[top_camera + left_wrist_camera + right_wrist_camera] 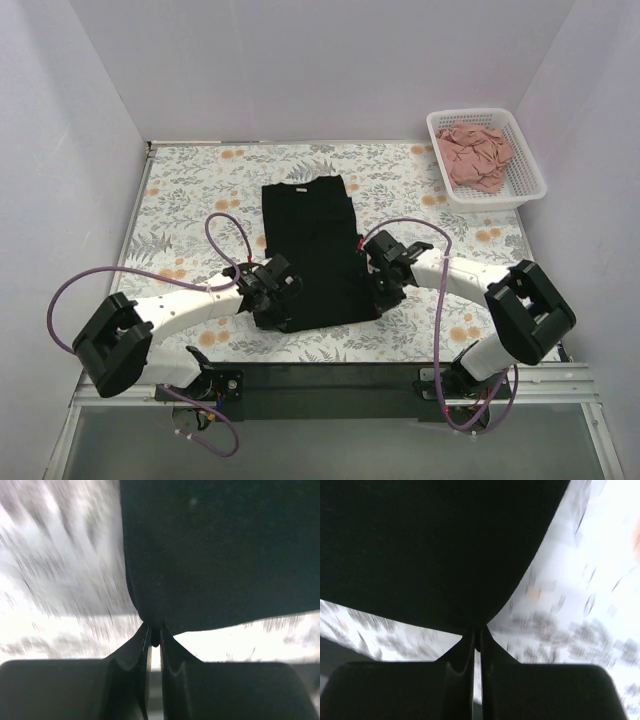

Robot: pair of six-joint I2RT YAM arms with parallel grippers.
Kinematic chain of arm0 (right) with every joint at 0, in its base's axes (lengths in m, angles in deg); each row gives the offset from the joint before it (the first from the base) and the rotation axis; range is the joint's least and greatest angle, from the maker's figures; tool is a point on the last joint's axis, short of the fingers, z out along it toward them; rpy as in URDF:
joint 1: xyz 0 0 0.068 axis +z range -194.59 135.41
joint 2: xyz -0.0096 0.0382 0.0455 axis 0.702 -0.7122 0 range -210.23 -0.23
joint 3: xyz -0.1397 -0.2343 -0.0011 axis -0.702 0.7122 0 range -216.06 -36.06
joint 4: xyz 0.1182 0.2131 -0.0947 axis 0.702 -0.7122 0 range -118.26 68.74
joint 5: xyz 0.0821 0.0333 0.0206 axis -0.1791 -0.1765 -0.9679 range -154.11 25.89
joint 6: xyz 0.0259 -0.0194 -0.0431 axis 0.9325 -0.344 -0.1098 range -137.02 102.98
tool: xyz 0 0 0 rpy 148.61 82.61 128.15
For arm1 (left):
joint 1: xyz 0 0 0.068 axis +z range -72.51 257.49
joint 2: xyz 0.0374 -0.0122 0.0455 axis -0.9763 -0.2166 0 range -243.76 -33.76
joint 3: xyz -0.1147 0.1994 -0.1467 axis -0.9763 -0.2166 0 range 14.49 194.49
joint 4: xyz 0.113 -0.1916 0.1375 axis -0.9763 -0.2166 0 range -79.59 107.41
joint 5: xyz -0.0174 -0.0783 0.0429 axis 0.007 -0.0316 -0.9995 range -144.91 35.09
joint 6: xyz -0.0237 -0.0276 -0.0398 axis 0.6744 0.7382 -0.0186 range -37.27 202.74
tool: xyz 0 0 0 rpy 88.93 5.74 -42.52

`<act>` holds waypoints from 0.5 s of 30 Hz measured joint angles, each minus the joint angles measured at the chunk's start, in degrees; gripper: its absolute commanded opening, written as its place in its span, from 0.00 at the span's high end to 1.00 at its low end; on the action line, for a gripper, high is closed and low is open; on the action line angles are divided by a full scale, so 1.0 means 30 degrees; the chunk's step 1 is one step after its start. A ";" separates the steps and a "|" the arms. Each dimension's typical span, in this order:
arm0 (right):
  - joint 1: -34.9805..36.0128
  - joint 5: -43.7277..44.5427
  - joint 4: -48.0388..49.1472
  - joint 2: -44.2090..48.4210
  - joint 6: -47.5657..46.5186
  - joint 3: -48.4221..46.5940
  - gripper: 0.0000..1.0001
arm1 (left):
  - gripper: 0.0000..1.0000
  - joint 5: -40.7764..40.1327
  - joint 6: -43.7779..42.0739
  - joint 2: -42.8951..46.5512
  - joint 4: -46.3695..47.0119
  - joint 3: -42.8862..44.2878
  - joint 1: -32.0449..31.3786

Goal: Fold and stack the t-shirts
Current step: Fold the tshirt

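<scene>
At the near end of the black t-shirt (312, 235), my left gripper (154, 631) and right gripper (476, 630) each clamp a corner; its length runs straight away from both.

Two t-shirts are in view: one black t-shirt (312, 240) at the centre of the frame and one pink t-shirt (476, 155) at the upper right. There is one white basket (530, 175). Two arms, a left arm (185, 308) at the lower left and a right arm (470, 275) at the lower right, carry one end effector each: the left end effector (154, 632) and the right end effector (476, 632). There is one flowered surface (190, 200).
</scene>
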 measured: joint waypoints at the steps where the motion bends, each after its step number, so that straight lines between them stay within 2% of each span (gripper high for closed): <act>1: 0.0160 -0.0226 -0.0670 0.0510 0.0000 0.0437 0.99 | 1.00 0.0262 0.0430 0.0517 -0.0503 -0.0102 -0.0758; 5: 0.0627 -0.1639 -0.4029 0.2754 -0.0015 0.1719 0.99 | 1.00 0.1909 0.2477 0.2098 -0.2033 -0.0350 -0.3628; 8: 0.0627 -0.2710 -0.5799 0.4262 -0.0015 0.1778 0.99 | 1.00 0.2601 0.3650 0.3322 -0.3002 -0.0335 -0.4350; 12: 0.0393 -0.2980 -0.7140 0.4233 -0.0415 0.0240 0.99 | 1.00 0.2266 0.3563 0.3810 -0.4197 0.1005 -0.3796; 15: -0.0197 -0.2645 -0.7643 0.2630 -0.0940 -0.2004 0.99 | 1.00 0.1574 0.2273 0.2703 -0.4386 0.2455 -0.1880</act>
